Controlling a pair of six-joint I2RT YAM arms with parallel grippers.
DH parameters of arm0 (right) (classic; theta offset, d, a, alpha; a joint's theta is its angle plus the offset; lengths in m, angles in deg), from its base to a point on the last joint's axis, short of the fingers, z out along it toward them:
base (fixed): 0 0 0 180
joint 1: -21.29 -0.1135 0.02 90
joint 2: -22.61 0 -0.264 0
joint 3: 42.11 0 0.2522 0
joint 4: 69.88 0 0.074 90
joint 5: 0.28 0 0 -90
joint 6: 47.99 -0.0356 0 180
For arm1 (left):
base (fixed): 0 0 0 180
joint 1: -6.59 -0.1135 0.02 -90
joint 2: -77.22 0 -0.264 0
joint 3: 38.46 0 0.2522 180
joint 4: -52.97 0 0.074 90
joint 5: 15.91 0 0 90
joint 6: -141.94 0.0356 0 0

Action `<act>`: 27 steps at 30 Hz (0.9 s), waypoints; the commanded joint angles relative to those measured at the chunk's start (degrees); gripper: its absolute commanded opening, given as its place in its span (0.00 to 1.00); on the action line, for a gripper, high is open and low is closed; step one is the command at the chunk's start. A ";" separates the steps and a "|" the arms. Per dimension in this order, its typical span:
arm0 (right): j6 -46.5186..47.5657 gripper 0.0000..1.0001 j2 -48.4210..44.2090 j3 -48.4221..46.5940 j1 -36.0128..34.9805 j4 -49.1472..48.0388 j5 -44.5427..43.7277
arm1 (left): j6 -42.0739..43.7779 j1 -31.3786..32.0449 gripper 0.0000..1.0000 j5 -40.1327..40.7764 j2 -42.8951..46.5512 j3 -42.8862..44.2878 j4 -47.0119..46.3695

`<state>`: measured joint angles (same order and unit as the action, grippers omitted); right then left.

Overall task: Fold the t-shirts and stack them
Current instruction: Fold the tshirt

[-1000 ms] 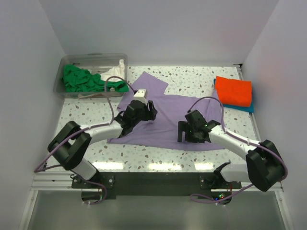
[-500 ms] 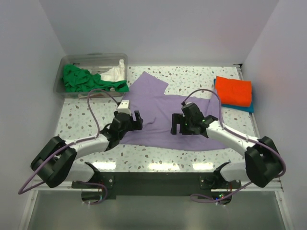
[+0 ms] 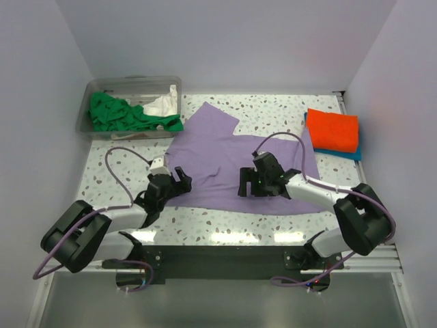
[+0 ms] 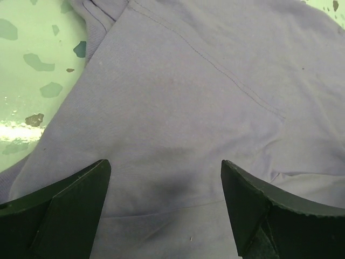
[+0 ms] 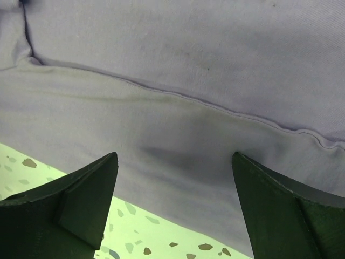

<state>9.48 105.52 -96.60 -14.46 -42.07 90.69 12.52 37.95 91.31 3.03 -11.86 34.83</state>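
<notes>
White walls enclose a speckled table (image 3: 273,113).

**Layout.** The purple shirt (image 3: 232,154) lies at the table's centre, its near side and one sleeve already folded inward, with the other sleeve reaching toward 11 o'clock. A clear tub (image 3: 87,130) at 10 o'clock holds a crumpled green shirt (image 3: 116,113) and a white shirt (image 3: 162,104). At 2 o'clock a folded orange shirt (image 3: 332,130) sits on a folded blue shirt (image 3: 355,154).

**Grippers.** The left gripper (image 3: 179,179) hangs low over the purple shirt's 8 o'clock corner. Its jaws are spread wide and hold nothing, and the left wrist view shows flat cloth between the fingers (image 4: 59,216). The right gripper (image 3: 246,186) hangs over the near fold at about 6 o'clock, also released and empty. Its wrist view shows the flap's edge running across and bare table just below the fold.

**Step in hand (judgement).** Both grippers appear placed to take the near edge for another fold toward 12 o'clock.

**Recommendations.**
- Set each lower finger under the folded edge from the table side, so only the edge is pinched and no bunch of cloth.
- Move the left gripper out toward the true corner, because it sits inboard of the edge.
- Close both grips together.
- Lift evenly and carry the edge straight, so the fold line stays square.
- Watch the 11 o'clock sleeve, which may need tucking in.
</notes>
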 commanded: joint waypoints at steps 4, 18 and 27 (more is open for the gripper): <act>-3.15 0.90 -0.73 5.74 -1.25 -1.39 -0.36 | -7.07 -0.59 0.89 3.00 4.22 -6.06 3.68; -5.00 0.91 -8.29 8.04 -3.80 3.18 -0.79 | -8.49 2.75 0.90 5.11 24.00 -6.26 17.04; -0.87 0.92 -11.20 -3.03 -3.63 12.67 -9.57 | 3.73 4.33 0.90 -1.64 16.64 0.33 3.62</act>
<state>6.92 96.10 -95.14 -18.04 -33.55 86.12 10.88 41.51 92.90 22.54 -15.34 46.92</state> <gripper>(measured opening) 0.919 0.898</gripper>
